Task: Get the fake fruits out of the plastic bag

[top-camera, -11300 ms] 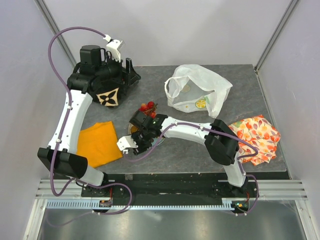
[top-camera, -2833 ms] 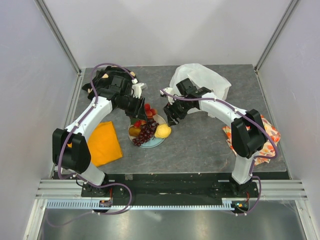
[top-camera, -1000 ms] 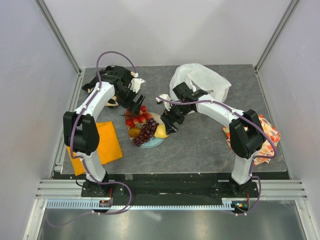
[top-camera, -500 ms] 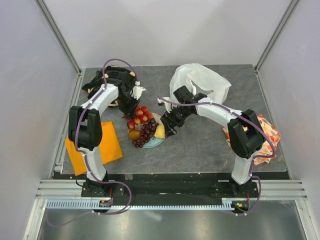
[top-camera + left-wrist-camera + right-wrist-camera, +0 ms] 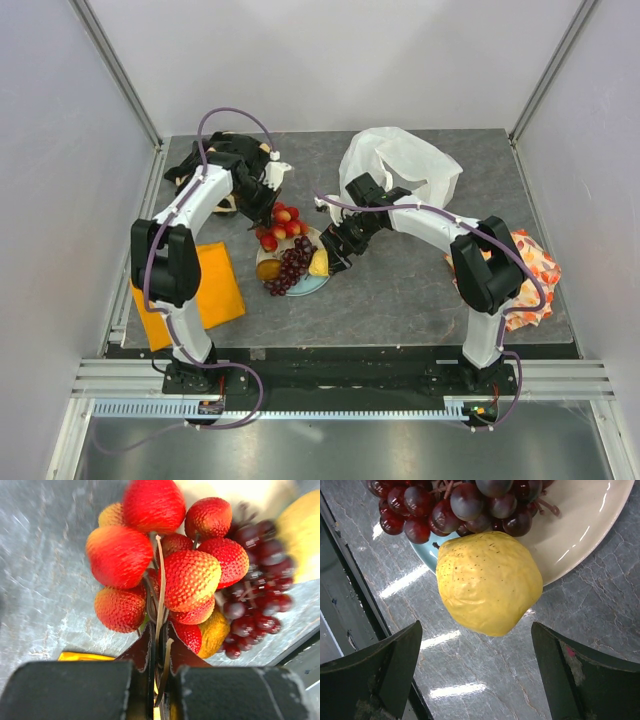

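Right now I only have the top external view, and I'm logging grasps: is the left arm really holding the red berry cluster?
Observer: Yes. The left wrist view shows the left fingers shut on the thin stems of the red berry cluster.
Operator: And the right arm?
Observer: Holding nothing. The right wrist view shows the right fingers open, the lemon between them with a gap each side.
Operator: Where does it rest?
Observer: It straddles the plate rim, beside the grape bunch.
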Robot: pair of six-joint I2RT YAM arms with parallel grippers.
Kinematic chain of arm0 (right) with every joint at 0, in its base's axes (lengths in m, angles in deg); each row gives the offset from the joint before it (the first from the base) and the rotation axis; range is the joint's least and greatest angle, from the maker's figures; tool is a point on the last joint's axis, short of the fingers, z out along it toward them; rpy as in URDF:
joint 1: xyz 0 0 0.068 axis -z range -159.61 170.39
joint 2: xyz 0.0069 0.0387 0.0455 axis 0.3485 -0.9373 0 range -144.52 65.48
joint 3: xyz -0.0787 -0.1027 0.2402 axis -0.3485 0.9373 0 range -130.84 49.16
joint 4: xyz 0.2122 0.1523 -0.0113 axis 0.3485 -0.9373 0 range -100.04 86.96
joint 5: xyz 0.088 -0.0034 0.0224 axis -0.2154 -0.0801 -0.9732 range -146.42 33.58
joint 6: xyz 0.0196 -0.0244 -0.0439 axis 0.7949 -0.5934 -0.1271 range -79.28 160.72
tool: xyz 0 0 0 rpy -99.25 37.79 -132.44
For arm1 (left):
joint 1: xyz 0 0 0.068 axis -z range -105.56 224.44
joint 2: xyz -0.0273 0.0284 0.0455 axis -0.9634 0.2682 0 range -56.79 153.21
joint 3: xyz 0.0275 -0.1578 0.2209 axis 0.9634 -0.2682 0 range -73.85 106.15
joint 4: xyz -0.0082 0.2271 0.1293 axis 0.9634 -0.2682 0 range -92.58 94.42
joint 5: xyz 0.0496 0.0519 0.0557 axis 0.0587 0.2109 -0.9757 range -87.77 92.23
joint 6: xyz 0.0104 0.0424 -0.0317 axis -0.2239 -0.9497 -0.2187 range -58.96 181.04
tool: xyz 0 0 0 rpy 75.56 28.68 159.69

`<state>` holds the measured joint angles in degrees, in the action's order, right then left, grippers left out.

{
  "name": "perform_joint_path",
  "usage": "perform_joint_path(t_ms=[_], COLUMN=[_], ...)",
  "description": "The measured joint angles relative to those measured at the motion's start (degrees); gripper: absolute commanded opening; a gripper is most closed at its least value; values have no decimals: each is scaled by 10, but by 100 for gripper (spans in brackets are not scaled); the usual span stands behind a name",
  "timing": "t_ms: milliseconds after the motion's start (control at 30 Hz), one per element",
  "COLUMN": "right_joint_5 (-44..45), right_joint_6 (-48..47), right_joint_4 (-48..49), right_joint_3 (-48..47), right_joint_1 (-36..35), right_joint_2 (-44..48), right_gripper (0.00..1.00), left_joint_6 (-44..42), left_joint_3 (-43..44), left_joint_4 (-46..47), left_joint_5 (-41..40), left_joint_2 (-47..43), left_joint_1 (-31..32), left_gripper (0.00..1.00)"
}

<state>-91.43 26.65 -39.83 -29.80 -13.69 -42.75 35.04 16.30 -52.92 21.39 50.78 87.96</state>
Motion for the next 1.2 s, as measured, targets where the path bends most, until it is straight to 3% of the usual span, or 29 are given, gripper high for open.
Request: perform_joint_path(t_ms=[300, 933, 1067, 1200], right_joint_5=[14, 14, 14, 14], right_joint_6=[7, 9, 8, 9], right_joint_4=[1, 1, 2, 1], right_joint_3=[0, -9, -11, -11], right_joint_1=[0, 0, 0, -1], right_joint_2=[-7, -17, -22, -25], right_gripper=[98, 98, 98, 98], left_joint_6=[16, 40, 45, 51], left_joint_3=[26, 39, 28, 22], left_joint_4=[-5, -95, -99, -98], left_joint_5=[41, 123, 122, 120], left_joint_2=[-40, -28, -12, 0], left_joint_1=[2, 5, 5, 5], left_gripper=[2, 2, 12, 29])
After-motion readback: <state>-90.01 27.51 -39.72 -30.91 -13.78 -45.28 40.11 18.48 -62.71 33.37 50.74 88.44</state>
